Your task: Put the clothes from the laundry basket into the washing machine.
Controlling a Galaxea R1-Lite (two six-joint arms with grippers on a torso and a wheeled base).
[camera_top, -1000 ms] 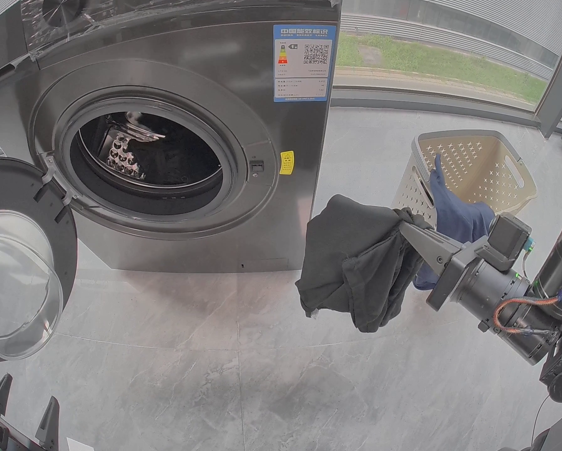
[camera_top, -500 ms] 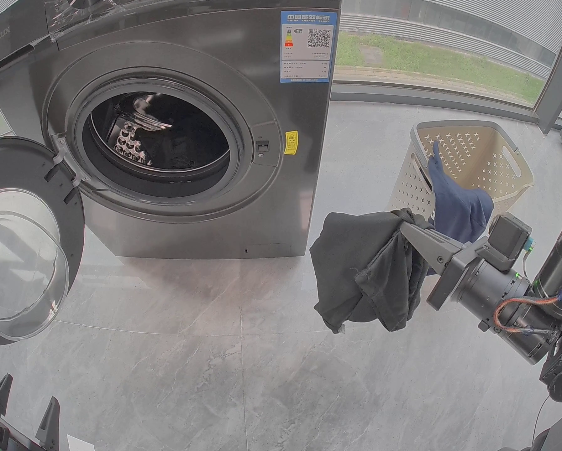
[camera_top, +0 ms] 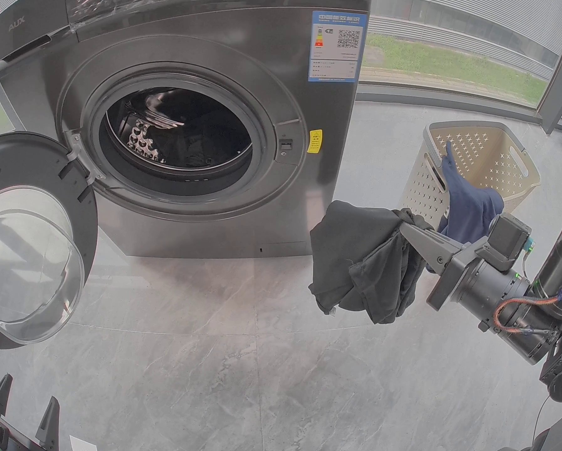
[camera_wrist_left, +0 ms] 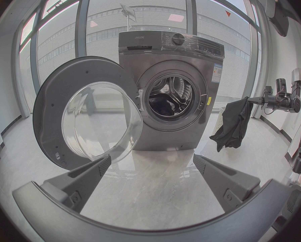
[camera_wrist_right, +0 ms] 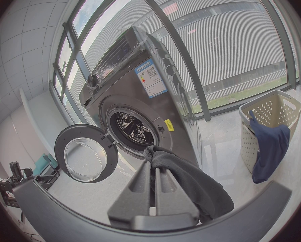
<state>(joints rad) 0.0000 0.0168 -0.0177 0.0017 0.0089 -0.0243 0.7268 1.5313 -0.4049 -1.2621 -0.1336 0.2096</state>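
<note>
The right tool (camera_top: 407,225), its two grey fingers pinched shut on a bunched black fabric garment (camera_top: 356,261), holds it hanging in the air above the grey tiled floor (camera_top: 231,377), just off the front right corner of the silver front-loading washing machine (camera_top: 231,32) and near the beige perforated plastic laundry basket (camera_top: 481,126); a dark blue garment (camera_top: 472,205) drapes over the basket's near rim. The machine's round glass-centred door (camera_top: 30,252) stands swung wide open to the robot's left; the left tool (camera_top: 29,389) is held up well above the floor, fingers spread apart and holding nothing.
</note>
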